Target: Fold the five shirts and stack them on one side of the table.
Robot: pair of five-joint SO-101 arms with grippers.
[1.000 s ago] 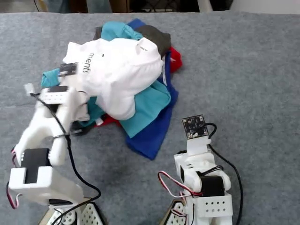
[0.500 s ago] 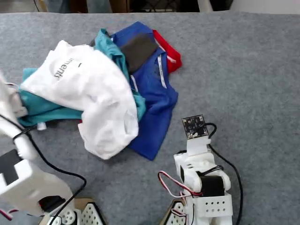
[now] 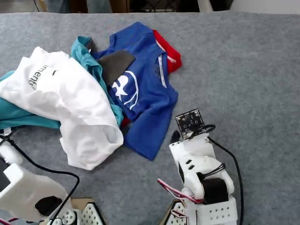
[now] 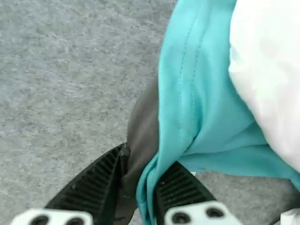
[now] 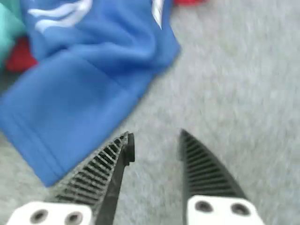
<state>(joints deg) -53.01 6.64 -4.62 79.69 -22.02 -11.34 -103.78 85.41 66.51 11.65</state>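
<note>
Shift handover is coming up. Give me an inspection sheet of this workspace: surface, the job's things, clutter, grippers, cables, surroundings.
Surface: grey felt-like table cover.
Job's things: five shirts unfolded in one overlapping heap. The white shirt lies over the teal shirt; the blue shirt is spread beside them, with the dark grey shirt partly on it and the red shirt showing past its collar. None folded, no stack.
Clutter: nothing seen.
Grippers: left gripper shut on the teal shirt's edge, a dark fold pinched with it; right gripper open over the cover beside the blue shirt's hem.
Cables: left arm's black cable; right arm's black cable; red wire.
Surroundings: furniture past the far edge, details unclear.
</note>
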